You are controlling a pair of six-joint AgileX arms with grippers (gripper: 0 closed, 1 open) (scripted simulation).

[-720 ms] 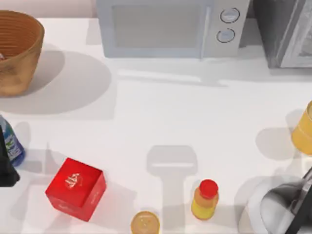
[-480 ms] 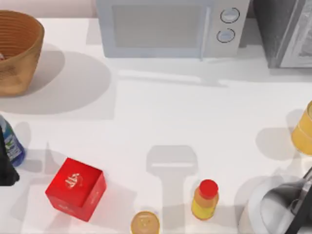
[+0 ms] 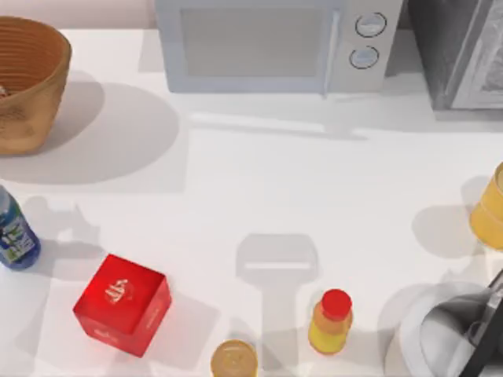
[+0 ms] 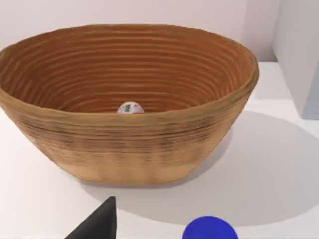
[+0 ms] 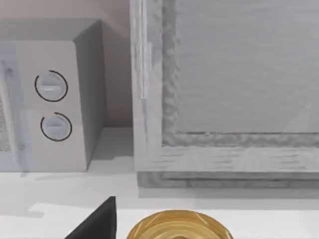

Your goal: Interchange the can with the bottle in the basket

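Down inside the basket (image 4: 134,144), at the top view's far left corner, one small white can (image 4: 130,107) with red markings shows just above the near rim, lying on the basket floor. One bottle (image 3: 14,232), blue-tinted with a blue, green and white label, stands upright on the table at the left edge, well apart from the basket and outside it; its blue cap (image 4: 210,229) sits low in my left wrist view. My left gripper has one dark fingertip (image 4: 97,224) beside that cap, apart from it and holding nothing; I cannot tell how far its jaws are spread. Count of the rest: one red box (image 3: 122,305) near the bottle, one wider amber-topped can (image 3: 233,360) at the front edge, one yellow-orange bottle (image 3: 331,322) with a red cap beside it, one microwave (image 3: 275,43) at the back. My right arm (image 3: 471,334) is parked at the front right; jaw state cannot be told.
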